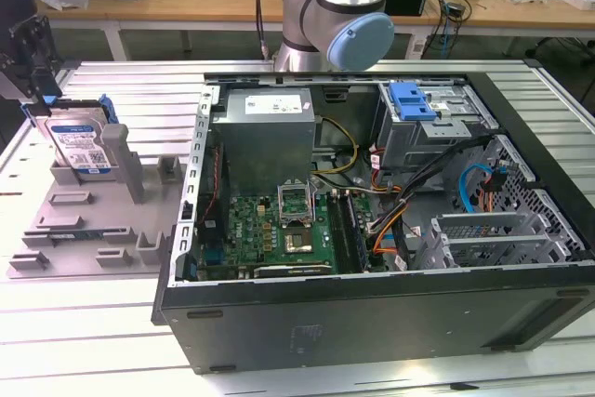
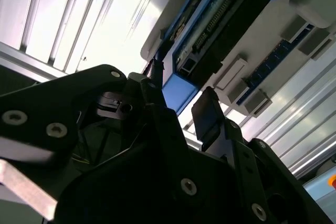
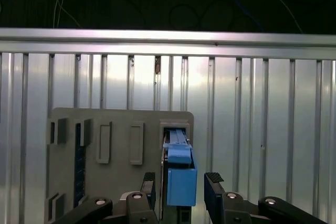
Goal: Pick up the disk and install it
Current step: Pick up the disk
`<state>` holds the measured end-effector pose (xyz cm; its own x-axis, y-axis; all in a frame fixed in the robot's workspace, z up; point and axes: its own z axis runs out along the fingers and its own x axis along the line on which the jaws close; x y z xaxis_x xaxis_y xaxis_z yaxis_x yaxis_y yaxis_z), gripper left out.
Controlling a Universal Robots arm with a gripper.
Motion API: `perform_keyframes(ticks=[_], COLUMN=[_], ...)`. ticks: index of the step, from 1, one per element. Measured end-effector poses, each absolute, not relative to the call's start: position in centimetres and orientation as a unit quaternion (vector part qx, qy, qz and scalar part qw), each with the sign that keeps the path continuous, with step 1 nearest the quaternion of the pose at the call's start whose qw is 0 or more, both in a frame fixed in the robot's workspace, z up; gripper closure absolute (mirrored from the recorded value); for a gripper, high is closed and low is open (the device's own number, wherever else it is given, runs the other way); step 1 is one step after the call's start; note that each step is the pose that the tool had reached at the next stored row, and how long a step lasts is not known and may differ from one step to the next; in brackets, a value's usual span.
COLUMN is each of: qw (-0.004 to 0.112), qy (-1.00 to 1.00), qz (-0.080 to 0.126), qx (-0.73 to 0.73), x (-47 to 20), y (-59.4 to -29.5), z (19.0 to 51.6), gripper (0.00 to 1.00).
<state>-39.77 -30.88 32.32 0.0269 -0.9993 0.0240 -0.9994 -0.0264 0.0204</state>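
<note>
In the exterior view, I saw the gripper [image 1: 37,86] just above the disk [image 1: 79,144], which stood tilted in the grey tray [image 1: 84,230] at the exterior view's left. In the first wrist view, the fingers [image 3: 213,187] were apart, one at each side of the disk's blue end. In the second wrist view, that end lay between them, not clamped.

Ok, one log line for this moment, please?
pincer: open, straddling disk | disk: standing on edge in grey tray | install: not yet done

Exterior view high, wide — both wrist views close on the grey tray [image 3: 121,118] [image 2: 273,40].
</note>
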Motion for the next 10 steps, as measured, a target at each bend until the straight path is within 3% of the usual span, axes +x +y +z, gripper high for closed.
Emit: perform_keyframes(ticks=[10], qw=[0.016], qy=[-0.697], qz=[0.002], qx=[0.717], x=[-39.77], y=[-30.88], z=[31.65], gripper=[0.5])
